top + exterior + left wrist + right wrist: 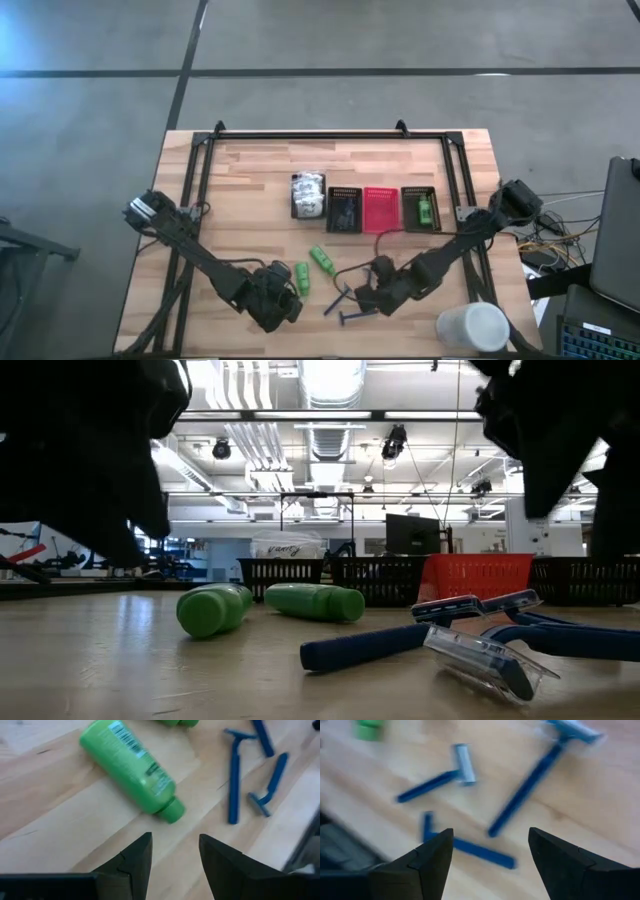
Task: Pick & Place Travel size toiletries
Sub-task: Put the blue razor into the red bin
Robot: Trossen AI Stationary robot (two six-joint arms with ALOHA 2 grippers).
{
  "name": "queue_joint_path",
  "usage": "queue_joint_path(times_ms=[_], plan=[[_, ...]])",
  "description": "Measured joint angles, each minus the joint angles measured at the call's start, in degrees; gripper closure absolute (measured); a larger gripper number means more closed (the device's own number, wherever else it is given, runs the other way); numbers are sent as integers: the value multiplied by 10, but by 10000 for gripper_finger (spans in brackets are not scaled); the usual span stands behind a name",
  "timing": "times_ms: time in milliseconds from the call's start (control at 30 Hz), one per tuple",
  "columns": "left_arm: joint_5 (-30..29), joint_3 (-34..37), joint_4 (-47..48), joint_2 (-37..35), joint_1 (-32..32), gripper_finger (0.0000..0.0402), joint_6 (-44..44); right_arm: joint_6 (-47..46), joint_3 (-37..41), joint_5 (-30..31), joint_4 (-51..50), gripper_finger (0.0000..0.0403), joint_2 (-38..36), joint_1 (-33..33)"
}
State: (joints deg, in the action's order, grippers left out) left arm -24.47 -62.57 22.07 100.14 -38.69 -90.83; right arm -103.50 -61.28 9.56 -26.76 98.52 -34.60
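The red bin (380, 209) stood mid-row among black bins (343, 209) at the table's (240, 180) far side, apparently one bin per kind of toiletry: a green bottle (424, 210) already lay in the black bin just right of it, and white packets (308, 193) sat at the row's left end. Nearer the front edge than the red bin lay two loose bottles (321, 260) and three blue razors (345, 303), seemingly awaiting sorting. The left claw (175, 857) hovered open over the bottle (131, 767) left of the red bin, likely lining up a grasp. The right claw (490, 852) hung open above the razors (530, 775). That bottle showed a barcode; its print was unreadable. A white cup (473, 327) stood at the front right corner.
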Motion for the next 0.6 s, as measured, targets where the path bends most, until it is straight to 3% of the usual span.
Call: queue_joint_path(times_ms=[233, 600], plan=[[4, 0, 41, 0, -5, 234, 4, 9, -108, -39, -216, 147, 63, 19], [6, 0, 99, -20, -9, 234, 54, 19, -202, -56, -224, 153, 166, 40]])
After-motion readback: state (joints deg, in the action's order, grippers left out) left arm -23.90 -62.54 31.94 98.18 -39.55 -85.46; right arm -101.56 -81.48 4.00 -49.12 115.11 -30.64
